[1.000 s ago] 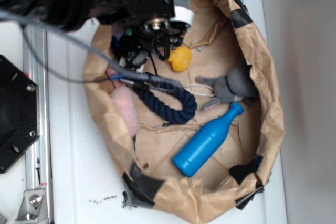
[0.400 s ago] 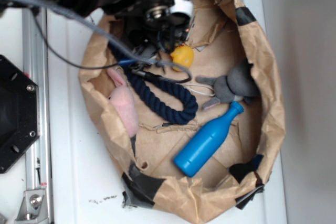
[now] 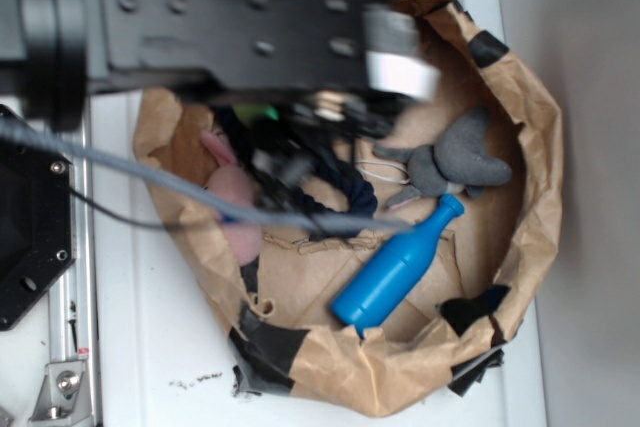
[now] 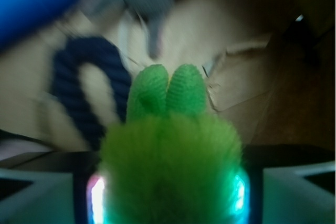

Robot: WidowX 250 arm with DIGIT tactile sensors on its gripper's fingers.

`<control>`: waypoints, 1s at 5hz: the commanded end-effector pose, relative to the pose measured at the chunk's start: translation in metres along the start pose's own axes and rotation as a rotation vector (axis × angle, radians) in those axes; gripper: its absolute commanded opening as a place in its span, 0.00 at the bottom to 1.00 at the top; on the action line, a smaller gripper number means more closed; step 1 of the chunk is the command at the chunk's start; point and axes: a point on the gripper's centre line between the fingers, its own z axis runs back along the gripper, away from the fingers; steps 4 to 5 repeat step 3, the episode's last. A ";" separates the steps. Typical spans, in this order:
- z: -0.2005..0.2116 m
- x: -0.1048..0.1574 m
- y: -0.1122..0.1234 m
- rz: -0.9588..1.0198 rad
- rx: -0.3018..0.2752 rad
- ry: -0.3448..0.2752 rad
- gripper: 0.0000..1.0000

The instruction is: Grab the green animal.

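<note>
Jaws pinch the green animal (image 4: 170,166), its fuzzy body filling the gap between them, knitted ears pointing out ahead. From the exterior view the arm hides it above the paper bag (image 3: 520,247). Grasp looks made; next comes a clean lift clear of the navy rope (image 4: 92,93) and blue bottle (image 3: 395,267).

Arm (image 3: 230,37) now lower, over duck — green animal (image 4: 170,156) between fingers.

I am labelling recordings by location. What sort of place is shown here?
Probably a robot lab bench: a white tabletop with a metal rail, and a taped paper bag holding test toys, such as a blue bottle and a grey plush.
</note>
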 end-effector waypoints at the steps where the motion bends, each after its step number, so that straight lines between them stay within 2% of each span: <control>1: 0.056 0.011 0.001 0.286 -0.036 -0.138 0.00; 2: 0.060 0.006 -0.001 0.493 -0.067 -0.280 0.00; 5: 0.058 0.008 -0.001 0.497 -0.051 -0.280 0.00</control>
